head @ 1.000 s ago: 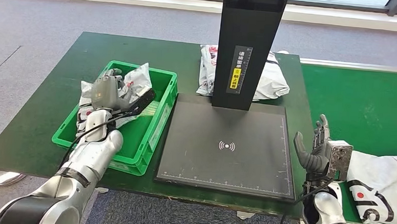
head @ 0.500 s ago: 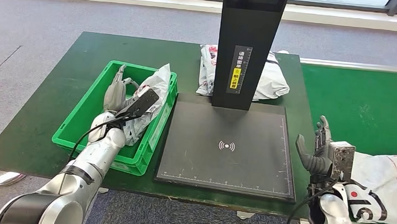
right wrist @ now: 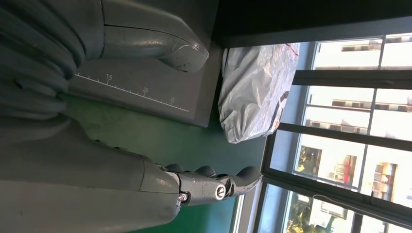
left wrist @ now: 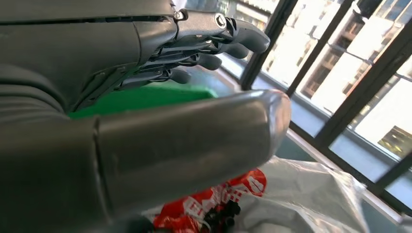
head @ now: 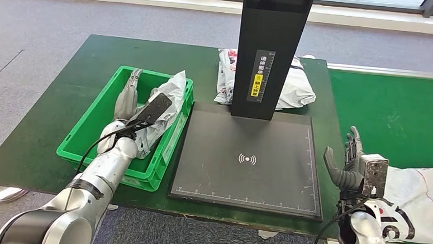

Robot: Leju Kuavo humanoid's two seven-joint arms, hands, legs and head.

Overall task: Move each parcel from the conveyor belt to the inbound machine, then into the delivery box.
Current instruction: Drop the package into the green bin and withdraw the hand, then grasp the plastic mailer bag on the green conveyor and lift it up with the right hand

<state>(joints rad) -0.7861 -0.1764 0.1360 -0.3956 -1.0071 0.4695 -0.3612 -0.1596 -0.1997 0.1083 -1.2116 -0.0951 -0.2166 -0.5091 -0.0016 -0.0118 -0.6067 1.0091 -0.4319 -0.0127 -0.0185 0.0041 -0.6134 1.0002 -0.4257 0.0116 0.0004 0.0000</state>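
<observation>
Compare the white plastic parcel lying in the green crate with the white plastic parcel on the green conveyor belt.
The white plastic parcel in the green crate leans crumpled against the green crate wall, while the white plastic parcel on the conveyor belt lies flat. The crate parcel sits beside the left hand, whose fingers are straight and hold nothing; the belt parcel lies just to the right of the open right hand. Both are white bags with red and black print.

Delivery box (head: 88, 127) left of inbound machine (head: 248, 157), parcel (head: 165, 100) inside, another parcel (head: 294, 87) apparently behind, conveyor belt (head: 393, 117) right.
</observation>
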